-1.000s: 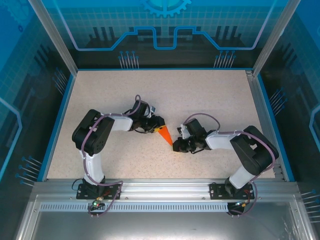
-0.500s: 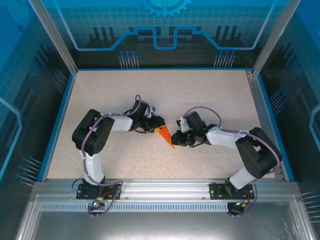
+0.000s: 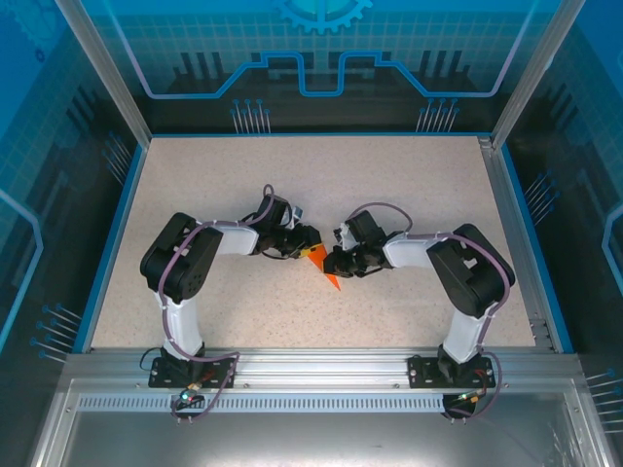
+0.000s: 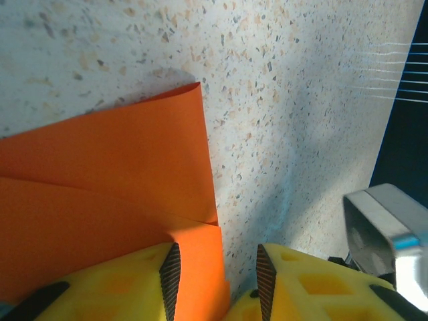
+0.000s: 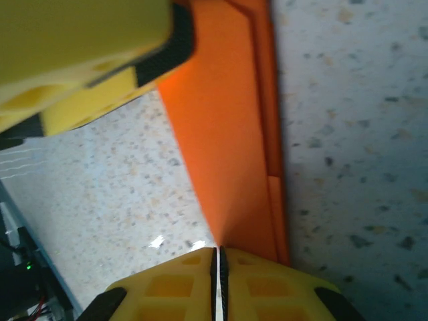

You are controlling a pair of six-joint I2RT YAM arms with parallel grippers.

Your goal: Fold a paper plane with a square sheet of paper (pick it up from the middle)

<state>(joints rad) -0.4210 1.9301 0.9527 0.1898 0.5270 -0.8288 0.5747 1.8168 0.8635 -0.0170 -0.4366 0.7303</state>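
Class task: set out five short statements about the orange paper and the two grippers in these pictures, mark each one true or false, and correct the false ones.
1. The paper is orange. True.
2. The paper lies as a flat, unfolded square. False: it is folded, with overlapping layers and a narrowing, pointed shape.
3. The right gripper has its fingers closed together. True.
4. The left gripper is shut tight. False: a clear gap shows between its fingers, and the paper's edge runs into that gap.
5. The paper sits in a far corner of the table. False: it lies near the middle, between the two grippers.
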